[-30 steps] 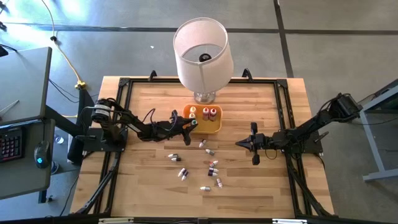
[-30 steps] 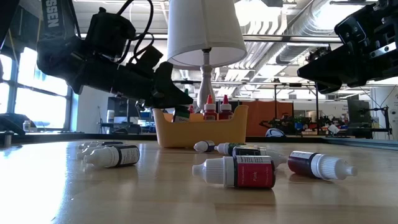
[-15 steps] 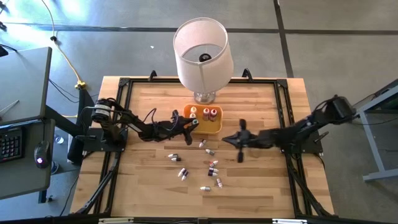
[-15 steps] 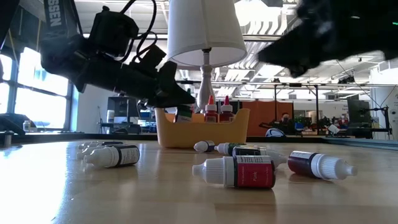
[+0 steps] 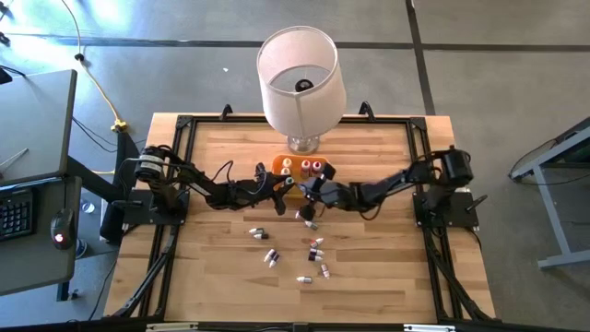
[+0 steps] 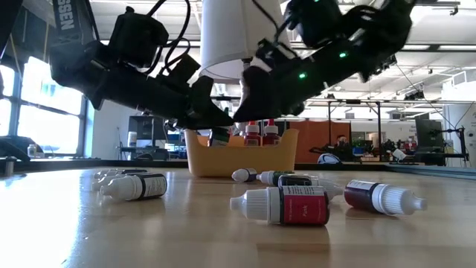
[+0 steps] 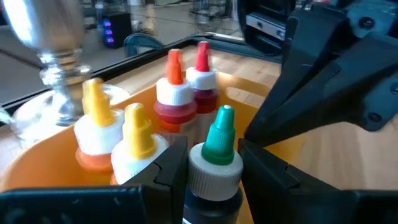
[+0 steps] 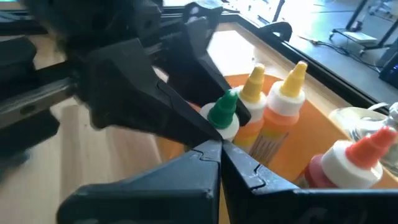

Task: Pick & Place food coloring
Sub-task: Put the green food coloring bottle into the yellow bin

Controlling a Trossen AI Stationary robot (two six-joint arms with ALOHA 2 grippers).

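My left gripper [image 5: 282, 184] reaches in from the table's left and is shut on a green-capped food coloring bottle [image 7: 216, 163] at the left edge of the orange tray [image 5: 318, 191]. Inside the tray, yellow-capped [image 7: 135, 138] and red-capped [image 7: 186, 93] bottles stand upright. My right gripper [image 8: 221, 148], fingers shut, hangs just beside the left gripper and the green cap [image 8: 224, 111]; I cannot tell whether it touches them. Several more bottles [image 5: 315, 249] lie on their sides on the table nearer than the tray. My left gripper pinches the green-capped bottle between its two fingers, on the dark body just under the white collar [image 7: 214, 180]. The fingers come level from the table's left. The bottle stands upright in the hold; its lower part is hidden by the fingers.
A big white lampshade [image 5: 300, 78] on a glass foot [image 7: 56, 68] stands just beyond the tray. Loose bottles [image 6: 286, 206] are scattered over the middle of the wooden table [image 5: 387, 267]. A black frame runs round the table's edge. Bare wood lies toward the near and right sides.
My right arm has swung fast from the table's right side toward its left, up to the tray and close beside the left gripper. The left gripper with its green-capped bottle has stayed at the tray's left edge. The bottles on the table have not moved.
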